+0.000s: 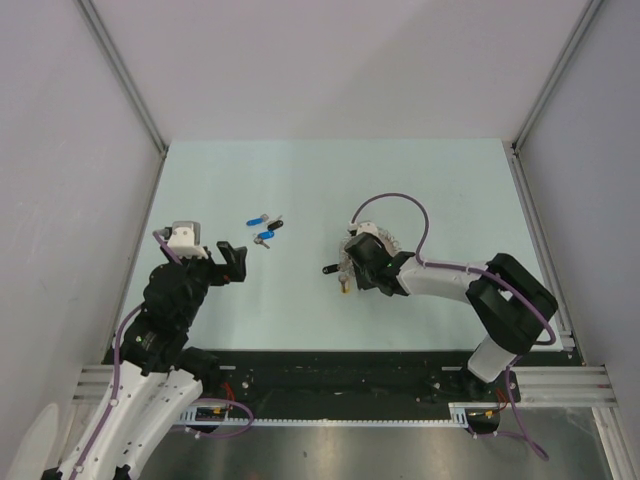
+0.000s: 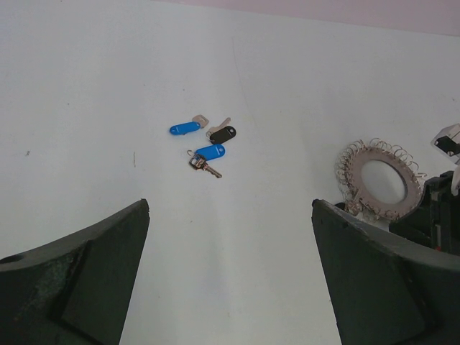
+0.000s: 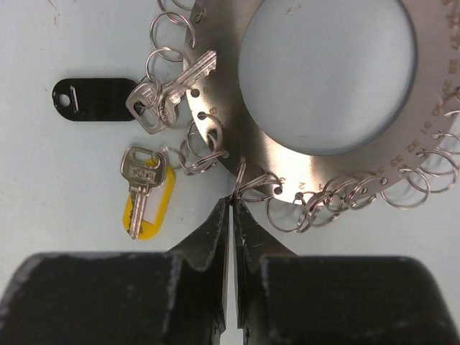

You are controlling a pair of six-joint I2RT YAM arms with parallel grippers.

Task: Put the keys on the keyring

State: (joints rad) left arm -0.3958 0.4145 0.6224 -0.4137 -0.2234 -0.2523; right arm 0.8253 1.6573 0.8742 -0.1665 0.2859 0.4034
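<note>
you have the pale table (image 1: pixel 330 180) under both arms. your left arm (image 1: pixel 170 300) sits back on its own side, and the left gripper (image 1: pixel 232 262) is spread wide above bare surface, holding nothing. your right arm (image 1: pixel 500 300) reaches in toward the middle, where the keyring (image 3: pixel 215 86) lies flat on the table. the right gripper (image 3: pixel 231 208) is pinched tight, its tips closed on one wire loop (image 3: pixel 239 183) at the ring's near edge. a black-tagged key (image 3: pixel 97 99) and a yellow-tagged key (image 3: pixel 147 201) lie against the fringe; you cannot tell whether they are threaded. well apart, nearer the left gripper, three loose keys (image 2: pixel 210 152) cluster together, two with blue tags and one with black.
</note>
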